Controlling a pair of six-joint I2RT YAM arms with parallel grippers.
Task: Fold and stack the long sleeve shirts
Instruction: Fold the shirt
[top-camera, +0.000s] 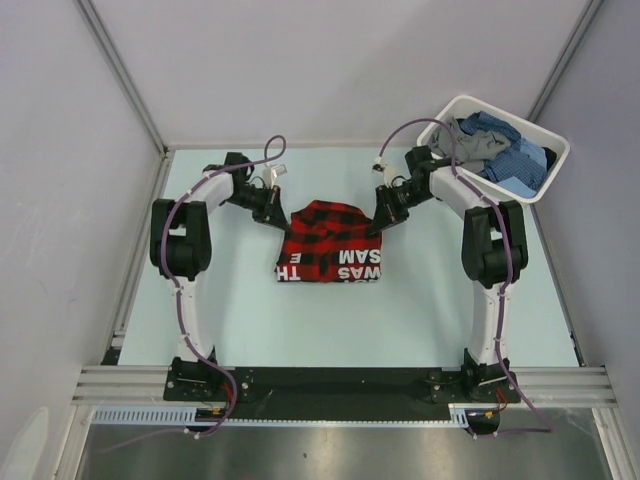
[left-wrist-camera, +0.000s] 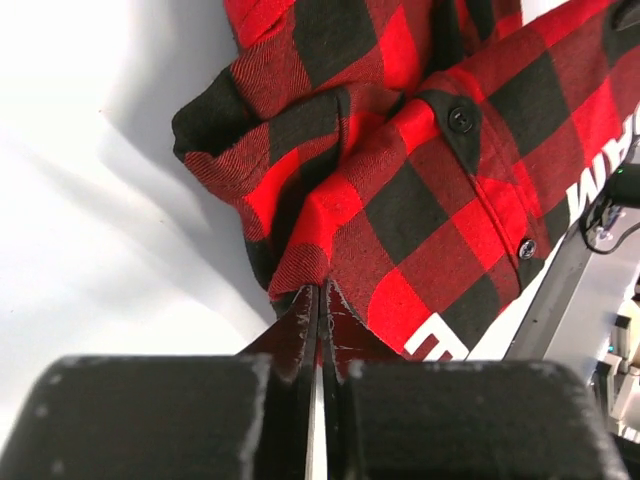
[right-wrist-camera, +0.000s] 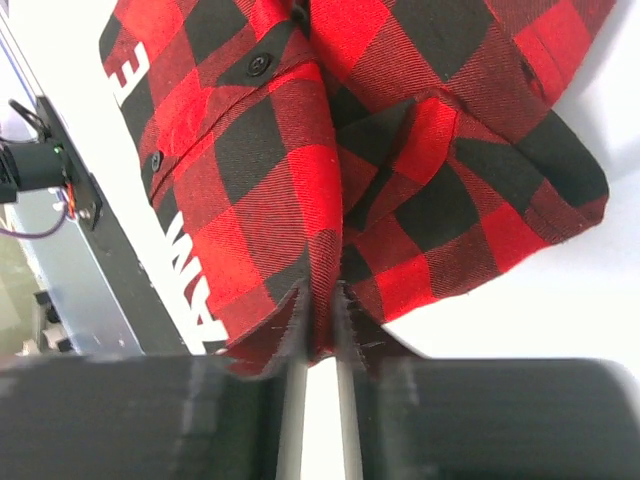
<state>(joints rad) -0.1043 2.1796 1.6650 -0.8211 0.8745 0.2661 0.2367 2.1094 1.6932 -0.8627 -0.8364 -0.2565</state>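
Note:
The red-and-black check shirt (top-camera: 330, 243) lies partly folded in the middle of the table, white lettering along its near edge. My left gripper (top-camera: 277, 213) is shut on the shirt's far left corner (left-wrist-camera: 300, 270). My right gripper (top-camera: 380, 222) is shut on its far right corner (right-wrist-camera: 325, 290). Both corners are pinched between the fingers and lifted slightly. Blue check and grey shirts (top-camera: 500, 150) lie heaped in the white tub (top-camera: 557, 147) at the far right.
The white tub stands at the table's far right corner, just behind the right arm's elbow. Grey walls close in the table on the left, back and right. A black rail (top-camera: 330, 385) runs along the near edge.

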